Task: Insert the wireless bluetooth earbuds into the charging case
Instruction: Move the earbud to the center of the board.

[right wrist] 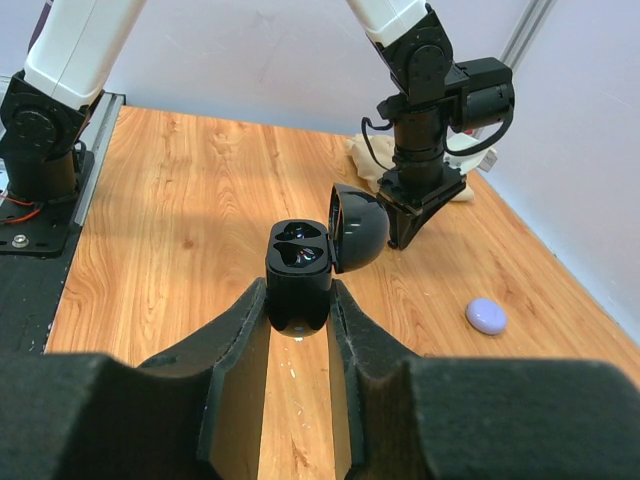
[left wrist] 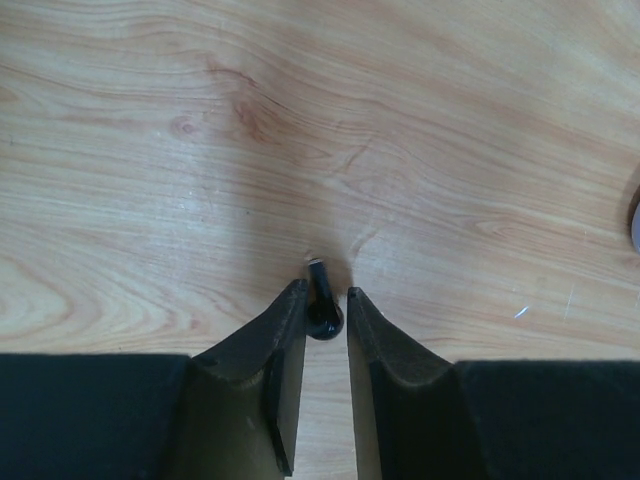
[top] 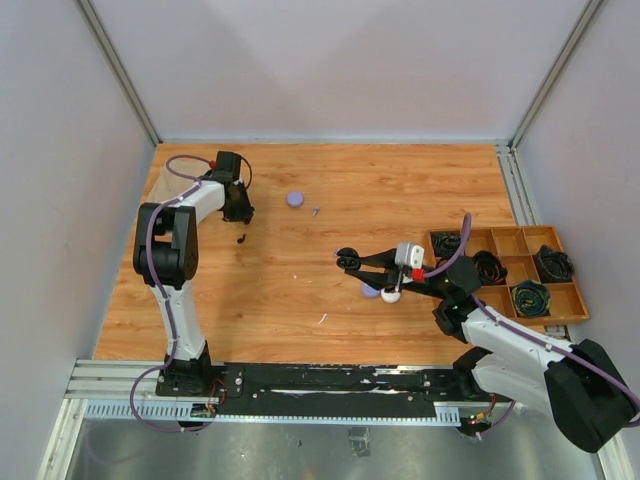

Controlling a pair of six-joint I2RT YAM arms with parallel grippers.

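Observation:
A tiny black stemmed earbud [left wrist: 323, 305] lies on the wood. The fingertips of my left gripper [left wrist: 325, 290] are closing on its round head, and its stem points away. From above, the left gripper [top: 239, 216] points down at the far left of the table. A black speck of an earbud [top: 241, 238] shows just on its near side; I cannot tell if it is the same one. My right gripper [right wrist: 300, 290] is shut on the black charging case [right wrist: 299, 262], held above the table with its lid swung open to the right. From above, the case [top: 348, 261] is near mid-table.
A pale purple round case [top: 295, 199] lies far of centre, with a small grey bit [top: 315, 210] beside it. A white round case [top: 390, 295] and a purple one [top: 370, 291] lie under the right arm. A wooden compartment tray [top: 515, 242] with dark coils stands at the right.

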